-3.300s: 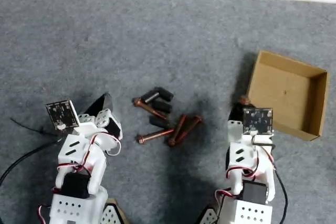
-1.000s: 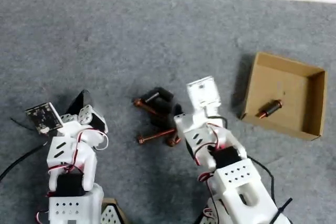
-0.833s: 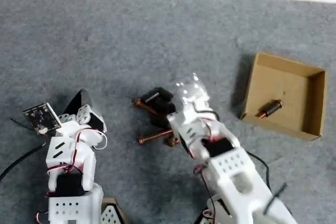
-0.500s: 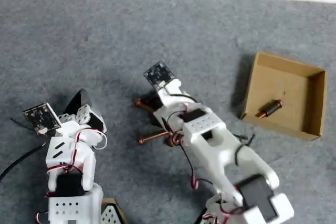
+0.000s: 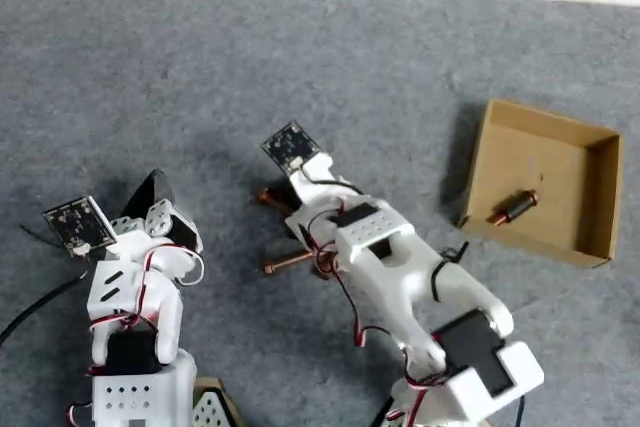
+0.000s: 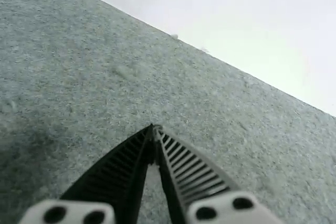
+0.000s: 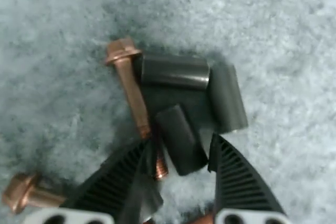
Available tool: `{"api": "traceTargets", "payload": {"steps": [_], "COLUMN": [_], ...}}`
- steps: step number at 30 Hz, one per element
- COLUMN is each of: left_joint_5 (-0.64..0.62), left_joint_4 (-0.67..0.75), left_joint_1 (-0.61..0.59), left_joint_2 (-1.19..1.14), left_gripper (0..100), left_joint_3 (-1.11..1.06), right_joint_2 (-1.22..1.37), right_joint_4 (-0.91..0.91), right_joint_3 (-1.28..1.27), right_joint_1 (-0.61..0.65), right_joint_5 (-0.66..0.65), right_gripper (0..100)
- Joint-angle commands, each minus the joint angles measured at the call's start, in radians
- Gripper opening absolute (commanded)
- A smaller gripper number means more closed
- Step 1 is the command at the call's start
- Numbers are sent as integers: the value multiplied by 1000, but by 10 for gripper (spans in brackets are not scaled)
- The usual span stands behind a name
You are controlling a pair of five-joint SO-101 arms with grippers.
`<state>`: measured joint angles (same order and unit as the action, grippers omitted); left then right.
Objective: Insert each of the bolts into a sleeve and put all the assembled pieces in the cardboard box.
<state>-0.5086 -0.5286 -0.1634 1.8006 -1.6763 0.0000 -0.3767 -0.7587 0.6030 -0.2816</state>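
R gripper (image 7: 182, 144) had jaws spread, straddling a dark sleeve (image 7: 177, 129) beside a copper bolt (image 7: 130, 87). L gripper (image 6: 153, 129) – jaws closed together, over carpet (image 6: 79, 51). One assembled pc (image 5: 514, 207) lay in cardboard box (image 5: 609, 197).

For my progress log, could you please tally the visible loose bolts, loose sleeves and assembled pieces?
Loose bolts: 2 clearly visible; the right arm may hide more
Loose sleeves: 4
Assembled pieces: 1, in the cardboard box
Total: 7
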Motion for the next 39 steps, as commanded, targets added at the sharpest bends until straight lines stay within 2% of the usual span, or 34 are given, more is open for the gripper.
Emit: {"api": "traceTargets", "payload": {"steps": [1,9,15,21,25,28,33,39], "left_joint_5": [6,6,6,6,6,6,6,6], "left_joint_4": [21,21,21,21,21,21,21,21], "left_joint_1": [-2,-1,-1,-1,-1,-1,-1,-1], "left_joint_2": [7,4,4,4,4,4,4,4], "left_gripper": [11,11,11,11,11,11,11,11], "left_joint_3": [-19,-19,-19,-19,-19,-19,-19,-19], "right_joint_2": [105,124,125,120,101,-21,-308,-611], "right_joint_4": [1,2,1,-65,-111,-90,94,111], "right_joint_3": [101,153,150,131,128,82,-183,-400], "right_joint_1": [-4,-5,-5,-7,-10,-31,-68,-96], "right_joint_5": [-9,-9,-9,-81,-81,-58,-20,-15], "right_gripper": [149,144,6,6,6,5,5,5]}}
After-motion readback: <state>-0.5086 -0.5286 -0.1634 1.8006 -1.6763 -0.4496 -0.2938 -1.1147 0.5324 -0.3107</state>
